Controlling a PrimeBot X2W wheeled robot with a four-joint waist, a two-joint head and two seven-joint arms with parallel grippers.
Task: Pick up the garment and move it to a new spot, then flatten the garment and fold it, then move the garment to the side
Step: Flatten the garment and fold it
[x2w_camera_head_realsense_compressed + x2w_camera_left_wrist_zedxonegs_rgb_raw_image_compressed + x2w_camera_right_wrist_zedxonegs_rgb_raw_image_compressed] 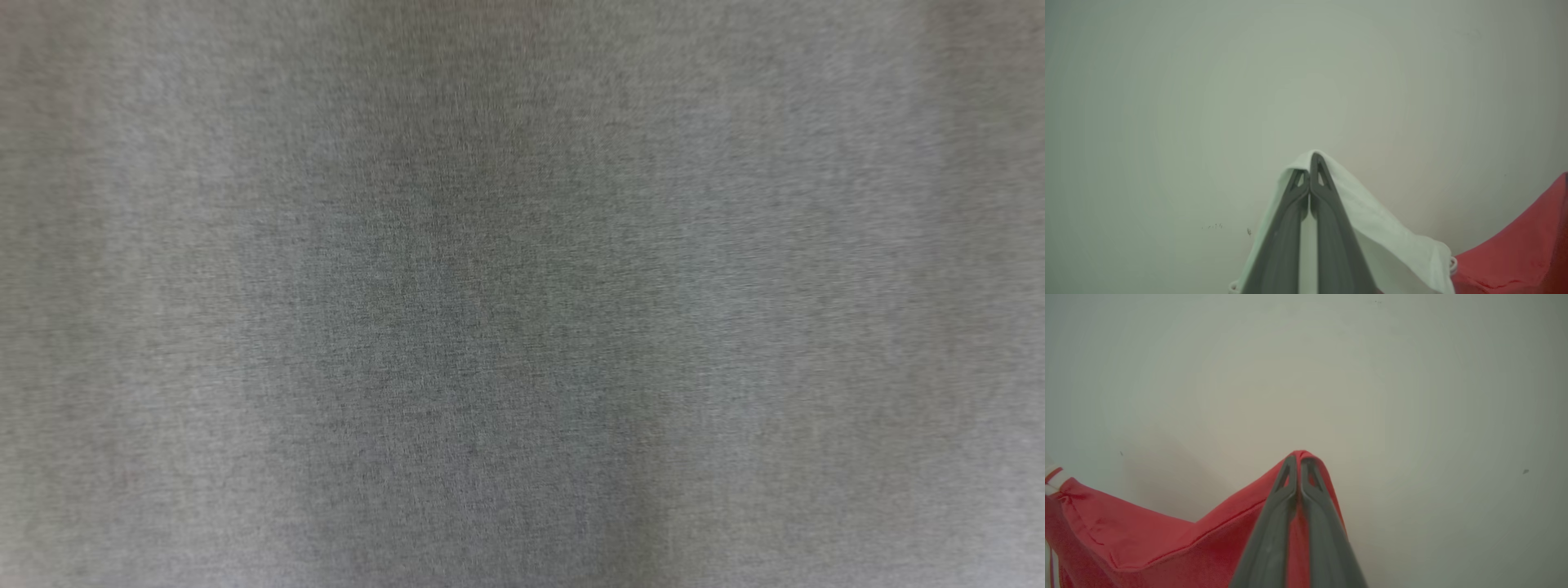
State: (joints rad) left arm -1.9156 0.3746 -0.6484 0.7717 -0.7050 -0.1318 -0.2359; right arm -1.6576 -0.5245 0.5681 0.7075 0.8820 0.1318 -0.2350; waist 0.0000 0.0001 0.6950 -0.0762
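Two grips on the garment point(1147, 539): my left tool point(1310, 163) clamped on its white edge, my right tool point(1299, 461) clamped on red cloth. Risk: both holds are at the tips only, so the cloth may slip out if I stretch it hard.

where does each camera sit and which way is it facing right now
Head view: on the head, facing a blurred grey surface close up, unidentifiable.
Left wrist view: on the left wrist, looking along the left fingers, shut on a white part of the garment, toward a pale surface.
Right wrist view: on the right wrist, looking along the right fingers, shut on the garment's red edge.
Shared: both wrist views show the red cloth and the pale surface.
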